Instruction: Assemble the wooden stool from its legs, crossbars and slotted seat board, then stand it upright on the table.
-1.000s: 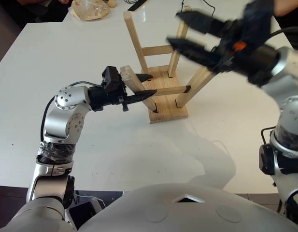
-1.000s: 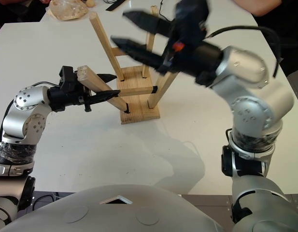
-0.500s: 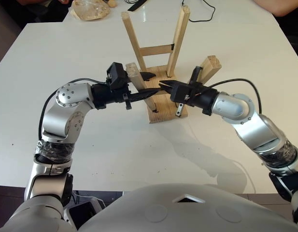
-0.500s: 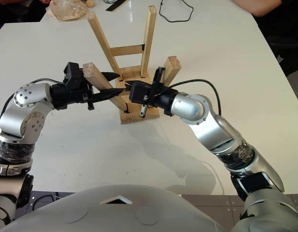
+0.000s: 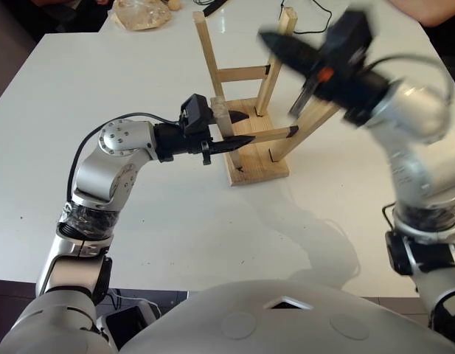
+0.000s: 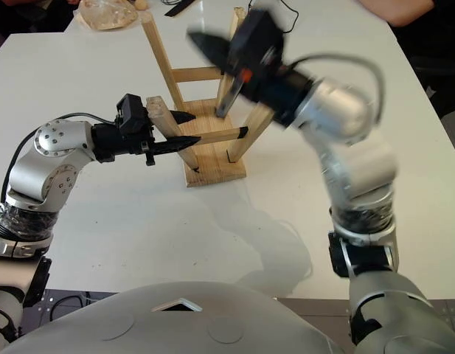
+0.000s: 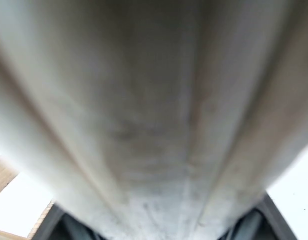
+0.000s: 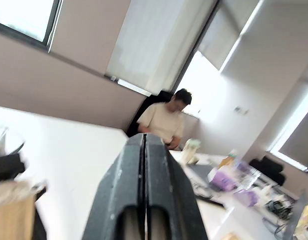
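— What does the white bench [image 5: 161, 228] carry at this moment?

— The stool [image 5: 245, 110], upside down, near the middle of the bench. Its seat board [image 5: 258, 166] lies flat and four legs point up, all spread a little outward. The far crossbar [image 5: 242, 74] joins the far pair and the near crossbar [image 5: 265, 136] joins the near pair.

— And the arms?

— The left tool [image 5: 233, 130] is closed on the near-left leg [image 5: 222, 116], near its upper end. The right tool [image 8: 145, 142] hangs high over the far legs, with its two fingers pressed together and nothing between them.

— Which step is it, then?

— I judge it is the last fitting. All parts seem to be in place, but I cannot tell if the held leg sits fully in its slot.

— What does the next move call for?

— Probably pressing this leg firmly down while the other arm steadies the seat board. After that the stool must be turned over onto its legs. This needs a firm grip, so that no joint pulls loose.
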Controlling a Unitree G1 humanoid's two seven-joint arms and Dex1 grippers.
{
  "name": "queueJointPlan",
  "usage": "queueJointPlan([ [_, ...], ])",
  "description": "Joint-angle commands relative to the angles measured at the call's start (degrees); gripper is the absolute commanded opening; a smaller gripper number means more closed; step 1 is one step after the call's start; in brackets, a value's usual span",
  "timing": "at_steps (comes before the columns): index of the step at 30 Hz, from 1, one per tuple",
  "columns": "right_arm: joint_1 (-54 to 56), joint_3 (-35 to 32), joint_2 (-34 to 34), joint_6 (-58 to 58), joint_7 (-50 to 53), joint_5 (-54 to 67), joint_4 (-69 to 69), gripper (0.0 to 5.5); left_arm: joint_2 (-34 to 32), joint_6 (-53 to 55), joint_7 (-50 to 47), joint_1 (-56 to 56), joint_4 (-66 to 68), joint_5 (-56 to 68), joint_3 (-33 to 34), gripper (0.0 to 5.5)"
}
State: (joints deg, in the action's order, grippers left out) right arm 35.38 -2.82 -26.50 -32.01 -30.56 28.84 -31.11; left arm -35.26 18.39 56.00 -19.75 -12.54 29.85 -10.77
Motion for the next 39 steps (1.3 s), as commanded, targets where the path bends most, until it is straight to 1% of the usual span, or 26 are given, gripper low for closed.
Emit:
queueJointPlan([
  [1,0.1,-14.6,-9.1,-3.7,0.2,3.4,3.3,0.00,-3.7,3.4,0.3,2.5,5.9,-7.3,-3.5,2.03],
  [3,-7.4,-12.9,-15.2,-1.0,-1.6,-4.2,5.8,0.00,-3.8,2.8,0.1,3.0,7.0,-7.0,-3.0,2.03],
  [4,-11.7,-10.7,-18.5,1.5,-2.4,-9.2,7.0,0.00,-3.9,2.7,0.0,3.3,7.3,-6.8,-2.6,2.03],
  [6,-18.2,-6.4,-21.3,3.1,-2.2,-15.6,7.8,0.00,-3.7,2.8,-0.6,3.6,7.6,-6.2,-1.8,2.03],
  [7,-20.4,-2.5,-21.3,3.4,-2.3,-17.8,6.4,0.00,-3.5,2.9,-0.8,3.8,7.3,-5.7,-1.6,2.03],
  [9,-22.6,4.6,-18.7,3.3,-2.9,-19.3,2.7,0.00,-3.2,3.0,-0.8,4.2,6.7,-5.2,-1.4,2.03],
  [12,-18.9,16.2,-4.8,0.4,-0.9,-13.1,-6.7,0.00,-3.0,2.1,-0.1,4.6,6.7,-5.1,-1.6,2.03],
  [13,-17.9,17.7,0.0,-1.3,0.5,-8.6,-10.3,0.00,-2.8,1.6,0.8,4.3,7.0,-5.0,-1.9,2.03],
  [14,-17.6,17.5,2.9,-3.6,1.5,-5.7,-12.6,0.00,-2.7,1.3,1.8,4.1,7.3,-4.8,-2.2,2.03],
  [15,-18.3,16.4,3.3,-4.8,1.1,-4.0,-13.4,0.00,-2.9,0.7,2.7,4.0,7.5,-4.9,-2.5,2.03],
  [18,-21.8,12.3,0.4,-6.2,-2.5,-2.8,-12.1,0.00,-3.4,-0.6,4.7,3.3,8.9,-4.1,-1.8,2.03],
  [23,-23.9,11.9,-2.7,-4.1,-3.1,-7.8,-5.9,0.00,-3.2,-2.5,4.8,2.2,11.5,-3.1,1.6,2.03],
  [24,-24.0,11.1,-3.2,-3.7,-3.0,-8.4,-4.9,0.00,-3.6,-1.8,4.8,2.1,10.8,-2.4,2.1,2.32],
  [26,-24.2,8.7,-3.5,-3.3,-2.4,-8.6,-3.7,0.00,-4.3,-1.0,4.2,2.4,8.7,-2.2,3.2,2.65],
  [28,-24.7,7.3,-3.4,-2.7,-1.8,-9.1,-3.3,0.00,-4.6,-0.9,1.3,3.2,6.1,-4.4,4.6,2.96],
  [30,-25.4,6.4,-3.3,-2.4,-0.9,-9.7,-3.5,0.00,-5.0,-2.2,-3.2,4.4,3.2,-8.1,6.2,2.98],
  [32,-26.6,5.6,-3.3,-2.4,0.0,-10.3,-4.1,0.00,-3.7,0.9,-10.3,6.6,-3.0,-9.2,9.5,2.98],
  [34,-27.8,4.8,-3.3,-3.1,1.0,-10.6,-4.9,0.00,-1.5,6.4,-18.9,12.5,-13.6,-9.5,13.4,2.98],
  [35,-28.4,4.2,-3.3,-3.8,1.5,-10.6,-5.5,0.00,-0.9,8.5,-21.6,16.3,-18.1,-9.7,14.9,2.98],
  [37,-30.2,3.2,-3.8,-5.4,2.7,-11.1,-6.9,0.00,-0.2,11.5,-24.8,22.0,-23.1,-9.2,16.9,2.98],
  [39,-33.1,4.0,-5.0,-6.1,5.4,-15.0,-6.3,0.00,1.4,15.1,-26.7,27.8,-26.6,-6.5,19.2,2.98],
])
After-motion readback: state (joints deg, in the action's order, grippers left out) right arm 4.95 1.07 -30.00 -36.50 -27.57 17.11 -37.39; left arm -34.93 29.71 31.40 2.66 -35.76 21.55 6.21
